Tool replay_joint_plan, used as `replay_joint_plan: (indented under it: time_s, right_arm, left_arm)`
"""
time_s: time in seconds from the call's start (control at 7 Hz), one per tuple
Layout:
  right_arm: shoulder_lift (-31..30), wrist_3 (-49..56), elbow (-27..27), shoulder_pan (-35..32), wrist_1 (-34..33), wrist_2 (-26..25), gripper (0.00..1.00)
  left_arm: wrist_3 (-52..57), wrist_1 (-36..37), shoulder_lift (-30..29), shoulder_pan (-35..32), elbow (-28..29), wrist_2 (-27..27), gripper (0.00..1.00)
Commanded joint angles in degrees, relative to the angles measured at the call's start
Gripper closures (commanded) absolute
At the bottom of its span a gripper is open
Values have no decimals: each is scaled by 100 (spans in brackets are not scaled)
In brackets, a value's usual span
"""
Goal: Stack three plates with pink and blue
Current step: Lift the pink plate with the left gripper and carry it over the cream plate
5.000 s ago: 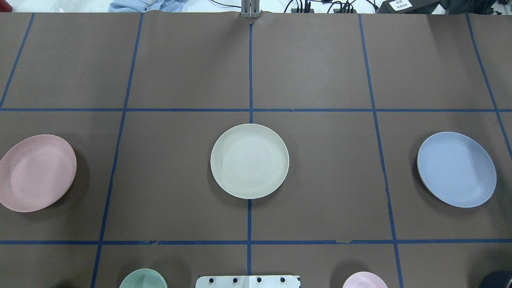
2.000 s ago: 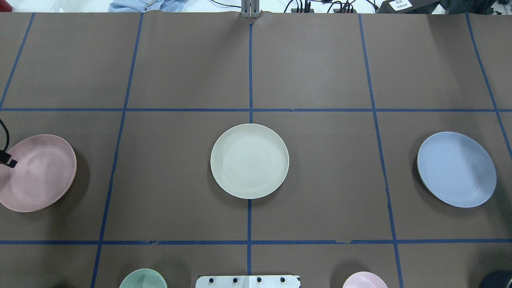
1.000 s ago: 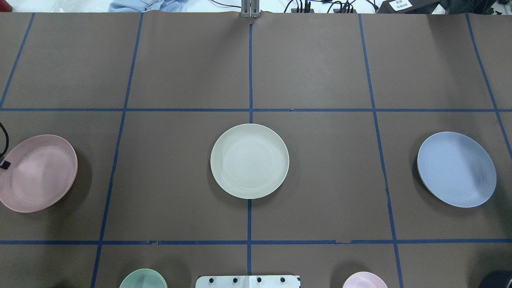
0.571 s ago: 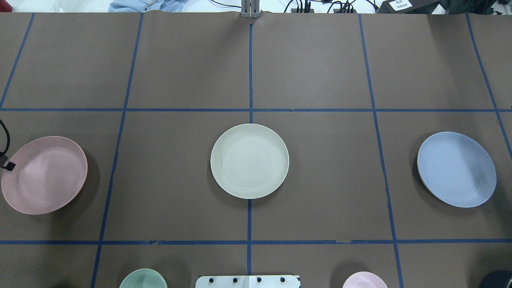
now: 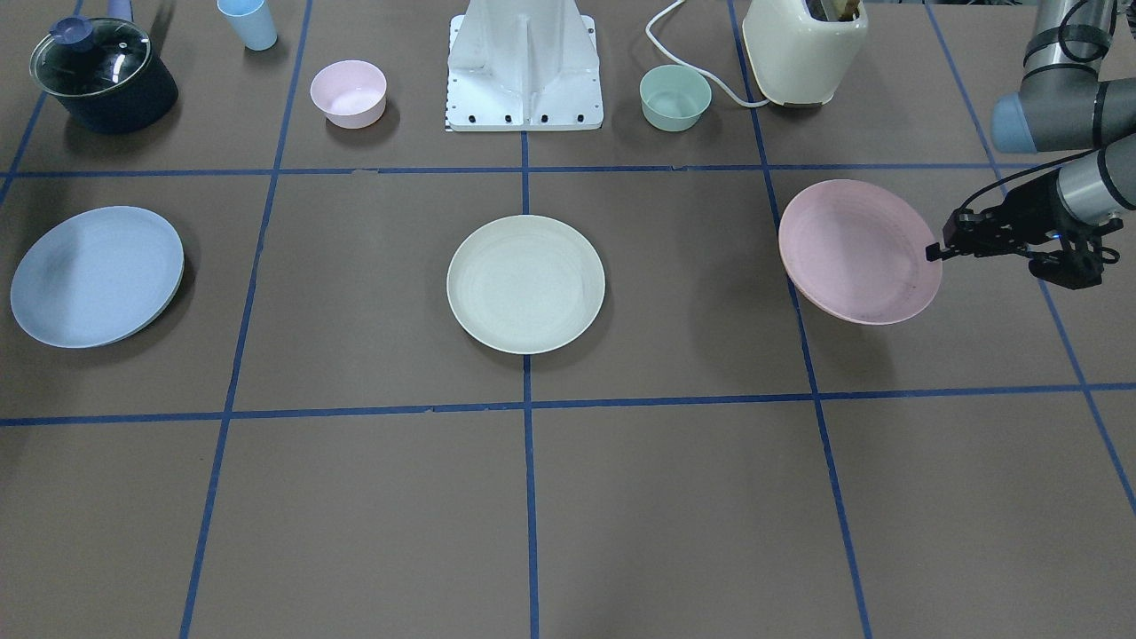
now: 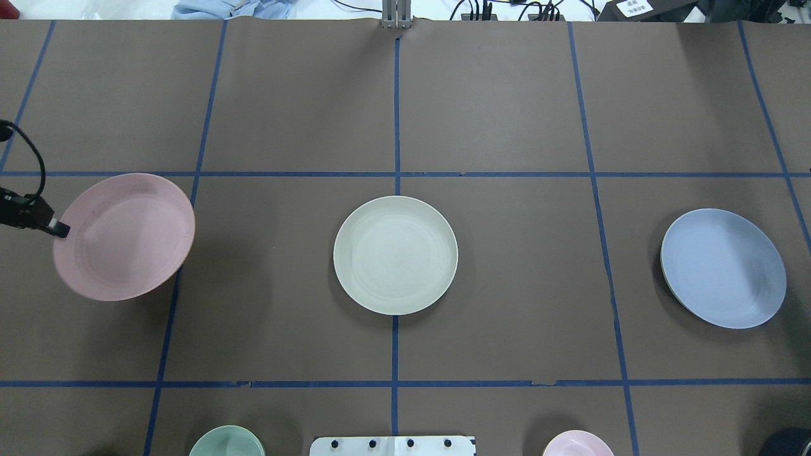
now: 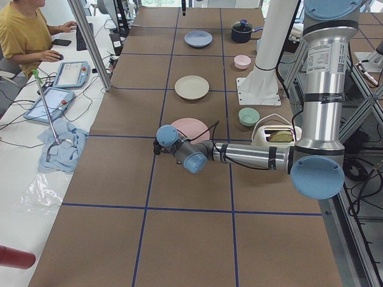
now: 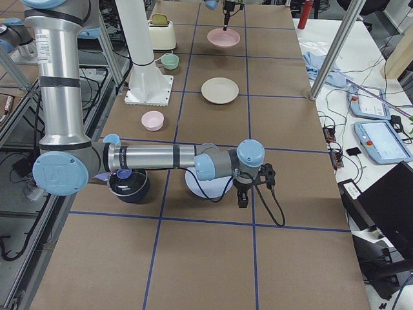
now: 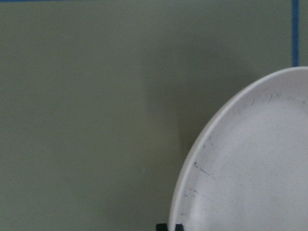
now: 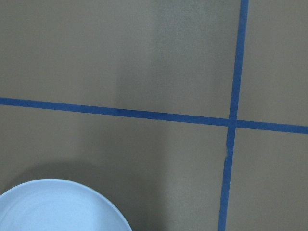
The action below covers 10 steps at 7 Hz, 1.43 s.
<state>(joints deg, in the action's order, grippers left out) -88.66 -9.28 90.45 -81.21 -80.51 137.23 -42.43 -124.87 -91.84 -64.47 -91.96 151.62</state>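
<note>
My left gripper [image 6: 61,229] pinches pink plate [image 6: 127,237] rim; plate now raised, shifted right toward cream plate [image 6: 395,254]. Blue plate [image 6: 722,268] far right.

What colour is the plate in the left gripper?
Pale pink. The plate, held at its rim by the left gripper, shows best in the front-facing view.

Overhead view: left gripper [image 6: 61,229] shows just its tip at left edge, arm cut off; mint bowl [image 6: 227,441], small pink bowl [image 6: 578,444] & dark pot [image 6: 789,442] clipped at bottom edge. Left wrist view: pink plate [image 9: 255,163] cut by right & bottom edges. Right-side view: right gripper [image 8: 244,199] too small to tell open/closed, blue plate [image 8: 208,188] partly behind that arm.
</note>
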Motion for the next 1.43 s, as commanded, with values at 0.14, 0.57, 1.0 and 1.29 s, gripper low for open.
replay_joint_plan:
  time_s: [0.14, 0.57, 1.0, 1.29]
  right_arm:
    - [15, 5, 8, 9, 0, -12, 0]
    - [16, 5, -1, 17, 9, -12, 0]
    - [16, 5, 8, 26, 9, -12, 0]
    - [16, 5, 8, 35, 9, -12, 0]
  left_arm:
    - [-2703, -2, -1315, 589, -506, -87, 100]
    - [-4584, 33, -2432, 1839, -201, -1325, 100]
    - [-5554, -46, -2865, 2507, 370, -1679, 100]
    - [-5521, -37, -3198, 2851, 442, -1985, 100]
